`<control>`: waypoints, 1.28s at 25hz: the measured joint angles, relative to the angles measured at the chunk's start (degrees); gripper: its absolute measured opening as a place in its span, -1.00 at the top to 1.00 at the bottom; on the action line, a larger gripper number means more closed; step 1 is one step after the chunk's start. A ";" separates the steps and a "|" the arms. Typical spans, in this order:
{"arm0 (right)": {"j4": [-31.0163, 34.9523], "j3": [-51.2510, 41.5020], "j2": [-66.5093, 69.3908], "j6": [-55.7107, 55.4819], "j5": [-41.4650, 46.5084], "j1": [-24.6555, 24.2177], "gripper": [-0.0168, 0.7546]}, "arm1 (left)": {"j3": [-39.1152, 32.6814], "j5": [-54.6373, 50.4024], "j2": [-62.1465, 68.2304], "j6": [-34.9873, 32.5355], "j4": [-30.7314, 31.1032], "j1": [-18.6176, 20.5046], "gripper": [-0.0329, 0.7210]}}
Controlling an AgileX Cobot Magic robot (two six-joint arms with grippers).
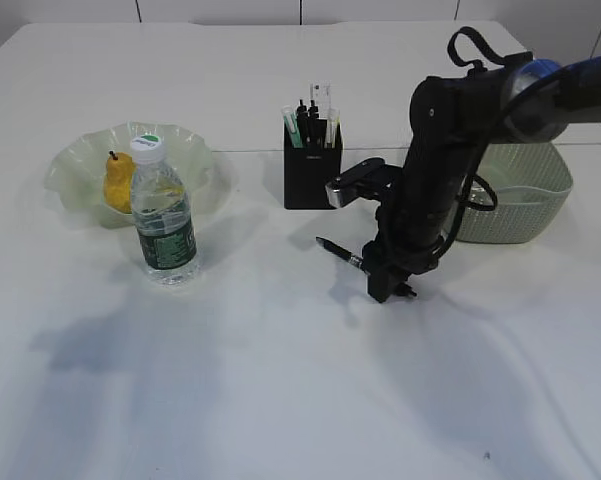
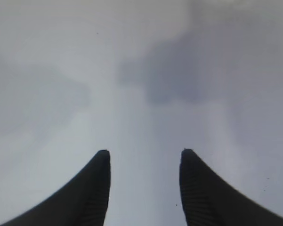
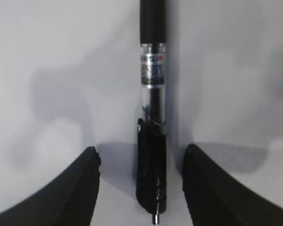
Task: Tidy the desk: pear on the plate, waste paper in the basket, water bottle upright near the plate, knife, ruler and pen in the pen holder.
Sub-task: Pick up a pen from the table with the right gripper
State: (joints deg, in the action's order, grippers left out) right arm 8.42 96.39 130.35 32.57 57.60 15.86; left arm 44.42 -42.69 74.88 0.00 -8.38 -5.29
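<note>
A black pen (image 1: 338,251) lies flat on the white table in front of the black pen holder (image 1: 311,172). My right gripper (image 1: 389,288) points down over its near end. In the right wrist view the pen (image 3: 153,94) lies between the open fingers of the gripper (image 3: 141,160) with a gap on each side. A yellow pear (image 1: 119,183) rests on the pale green plate (image 1: 75,165). The water bottle (image 1: 164,214) stands upright just in front of the plate. My left gripper (image 2: 145,157) is open over bare table. Waste paper is out of view.
Several long items, one a clear ruler (image 1: 323,100), stand in the pen holder; I cannot pick out the knife. A pale green mesh basket (image 1: 515,200) sits at the right, partly behind the right arm. The table's far edge runs behind the holder.
</note>
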 joint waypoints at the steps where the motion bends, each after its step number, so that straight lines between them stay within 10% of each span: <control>1: -0.49 0.00 0.00 -0.60 0.00 0.00 -0.15 | 0.00 0.00 0.00 0.00 0.00 0.00 0.01; 14: -5.39 0.00 0.05 -4.93 -0.13 0.00 -0.13 | 0.00 0.00 0.00 0.00 0.00 0.00 0.01; 23: -4.82 0.00 0.05 -5.21 0.45 0.00 0.54 | 0.00 0.00 0.00 0.00 0.00 0.00 0.01; 32: -4.15 0.00 -0.20 -5.20 2.16 0.00 0.66 | 0.00 0.00 0.00 0.00 0.03 0.00 0.01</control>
State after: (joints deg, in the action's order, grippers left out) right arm 4.27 96.39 130.16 27.38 59.77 15.86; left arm 44.42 -42.69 74.88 0.00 -8.36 -5.29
